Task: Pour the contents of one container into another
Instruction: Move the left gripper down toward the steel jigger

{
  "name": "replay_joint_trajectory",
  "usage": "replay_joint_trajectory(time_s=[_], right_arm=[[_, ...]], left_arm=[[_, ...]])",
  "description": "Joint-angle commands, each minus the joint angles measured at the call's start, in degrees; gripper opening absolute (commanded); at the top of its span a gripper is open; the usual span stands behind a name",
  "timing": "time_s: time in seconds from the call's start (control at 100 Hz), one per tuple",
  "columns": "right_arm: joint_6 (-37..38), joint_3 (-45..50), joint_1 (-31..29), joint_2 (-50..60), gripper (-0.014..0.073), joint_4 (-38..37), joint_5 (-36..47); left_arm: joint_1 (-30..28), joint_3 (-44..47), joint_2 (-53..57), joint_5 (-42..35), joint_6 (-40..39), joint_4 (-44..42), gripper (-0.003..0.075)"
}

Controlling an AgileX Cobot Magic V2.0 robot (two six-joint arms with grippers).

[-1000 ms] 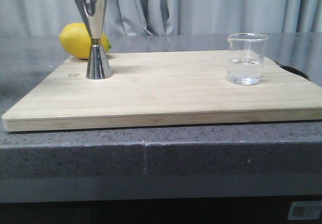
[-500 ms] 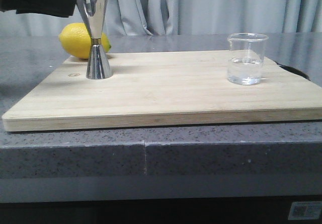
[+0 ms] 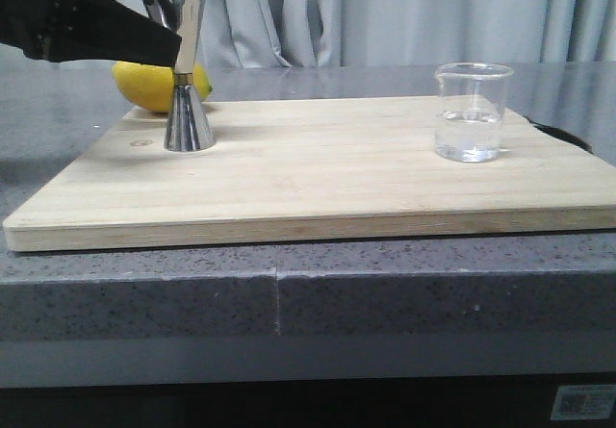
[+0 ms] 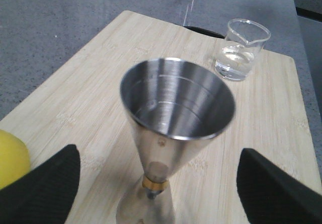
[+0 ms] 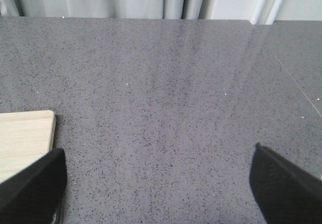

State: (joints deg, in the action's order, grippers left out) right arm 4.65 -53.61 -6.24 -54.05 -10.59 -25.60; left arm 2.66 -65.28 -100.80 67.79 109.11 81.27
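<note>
The steel jigger [image 3: 185,72] stands upright at the back left of the wooden board [image 3: 318,178]. My left gripper [image 3: 166,41] reaches in from the upper left at the height of its upper cone. In the left wrist view the jigger [image 4: 173,133] stands between the two fingers of the open left gripper [image 4: 158,194], with a gap on each side. The clear glass beaker [image 3: 471,113] holds some clear liquid and stands at the board's right; it shows too as the beaker [image 4: 240,50]. My right gripper [image 5: 158,183] is open over bare countertop and holds nothing.
A yellow lemon [image 3: 135,80] lies behind the jigger at the board's back left corner, next to my left finger [image 4: 45,189]. The board lies on a grey speckled countertop [image 3: 289,284]; a board corner [image 5: 25,138] shows by the right gripper. Curtains hang behind.
My left gripper has come in from the upper left, down and to the right, until its fingers stand either side of the jigger. The jigger and beaker have not moved.
</note>
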Motion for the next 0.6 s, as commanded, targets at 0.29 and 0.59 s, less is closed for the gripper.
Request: replay_joint_trajectory(time_s=[0.29,0.59], right_arm=[[-0.2,-1.8,0.1,-0.8,0.0668,-1.1,6.1],[-0.2,-1.8,0.1,-0.8,0.0668,-1.1,6.6]], left_arm=[[0.9,-1.6,-1.3,5.0,2.5,7.8,0.0575],[4.2,-1.6,-2.8,5.0,4.1,9.3,0.0575]])
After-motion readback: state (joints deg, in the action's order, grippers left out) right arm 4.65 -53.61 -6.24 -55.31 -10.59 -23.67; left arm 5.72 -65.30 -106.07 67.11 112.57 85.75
